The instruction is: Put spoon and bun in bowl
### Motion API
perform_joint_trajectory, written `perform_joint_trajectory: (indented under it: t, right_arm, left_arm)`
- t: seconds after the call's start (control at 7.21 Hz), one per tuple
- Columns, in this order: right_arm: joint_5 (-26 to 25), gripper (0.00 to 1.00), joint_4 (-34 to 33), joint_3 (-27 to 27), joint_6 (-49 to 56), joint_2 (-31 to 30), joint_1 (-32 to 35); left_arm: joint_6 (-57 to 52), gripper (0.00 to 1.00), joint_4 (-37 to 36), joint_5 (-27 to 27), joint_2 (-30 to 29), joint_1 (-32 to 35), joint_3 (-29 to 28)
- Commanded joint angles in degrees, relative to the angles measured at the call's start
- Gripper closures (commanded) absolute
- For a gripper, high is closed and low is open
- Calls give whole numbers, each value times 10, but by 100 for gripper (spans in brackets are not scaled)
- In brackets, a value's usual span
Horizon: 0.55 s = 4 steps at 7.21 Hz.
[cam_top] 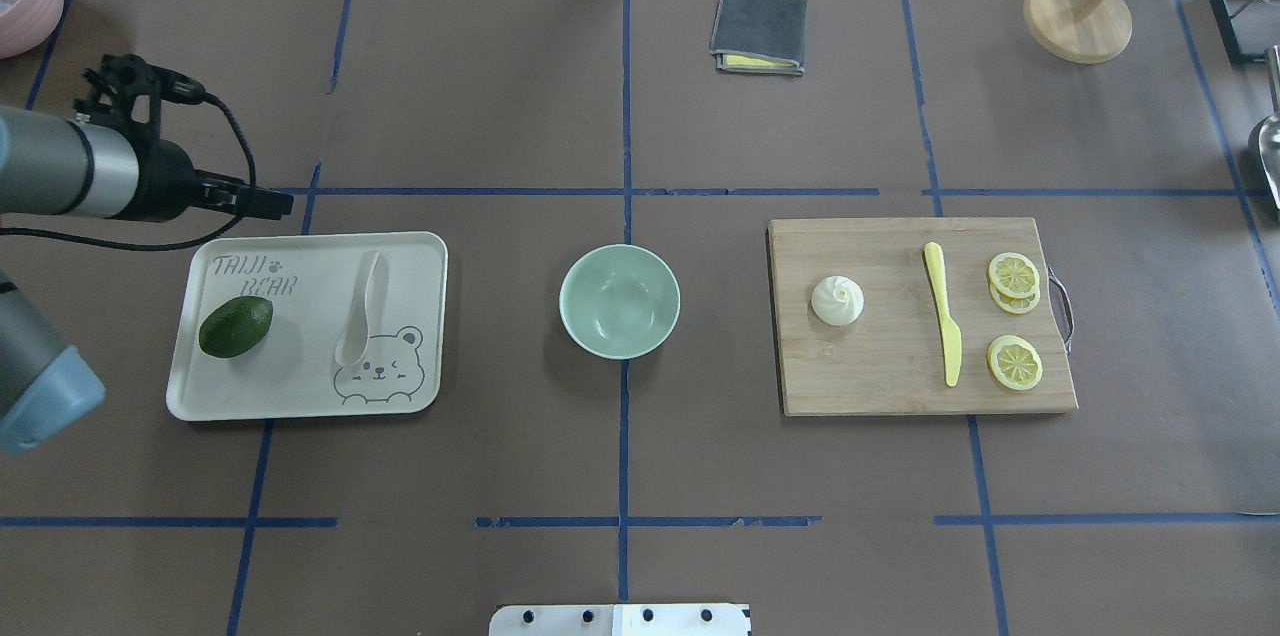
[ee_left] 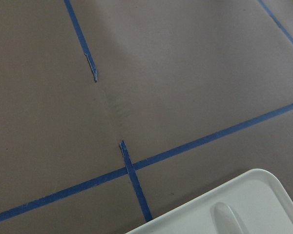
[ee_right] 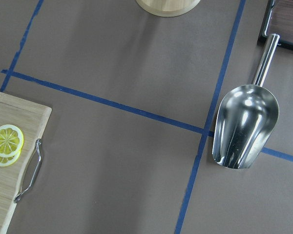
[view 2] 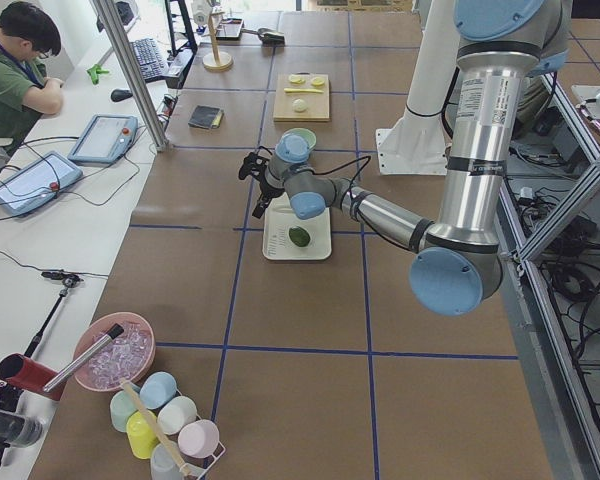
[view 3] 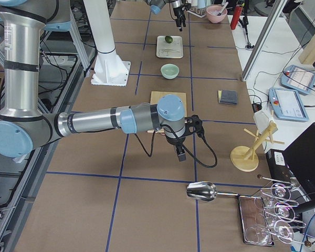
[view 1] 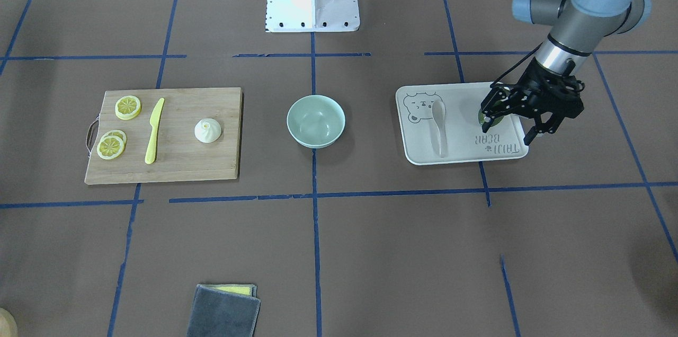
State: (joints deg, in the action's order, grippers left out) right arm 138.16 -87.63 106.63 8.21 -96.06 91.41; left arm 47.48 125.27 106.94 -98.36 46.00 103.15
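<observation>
The pale spoon [cam_top: 362, 311] lies on the off-white bear tray [cam_top: 300, 396] at the left; it also shows in the front view [view 1: 438, 125]. The white bun [cam_top: 837, 300] sits on the wooden cutting board [cam_top: 900, 386] at the right. The empty mint-green bowl [cam_top: 619, 301] stands between them, seen from the front too [view 1: 315, 121]. My left gripper [view 1: 507, 133] is open and empty, hovering over the tray's far outer corner, apart from the spoon. My right gripper [view 3: 181, 152] shows only in the exterior right view, beyond the board; I cannot tell if it is open or shut.
A dark green fruit [cam_top: 236, 326] lies on the tray. A yellow knife [cam_top: 944, 326] and lemon slices [cam_top: 1014, 276] lie on the board. A grey cloth [cam_top: 758, 33] and a wooden stand [cam_top: 1078, 16] are at the far side. A metal scoop [ee_right: 244, 124] lies right of the board.
</observation>
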Motion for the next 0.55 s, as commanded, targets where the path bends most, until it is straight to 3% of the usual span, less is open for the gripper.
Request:
perform_joint_trajectory:
  t: [0.0, 0.14, 0.42]
  right_arm:
    - [0, 0, 0, 0, 1, 0, 0]
    - [0, 0, 0, -1, 1, 0, 0]
    - [0, 0, -1, -1, 1, 0, 0]
  left_arm:
    - [87, 8, -34, -72, -32, -81, -6]
    - [116, 23, -37, -90, -34, -108, -9]
    - [133, 32, -37, -108, -35, -134, -17]
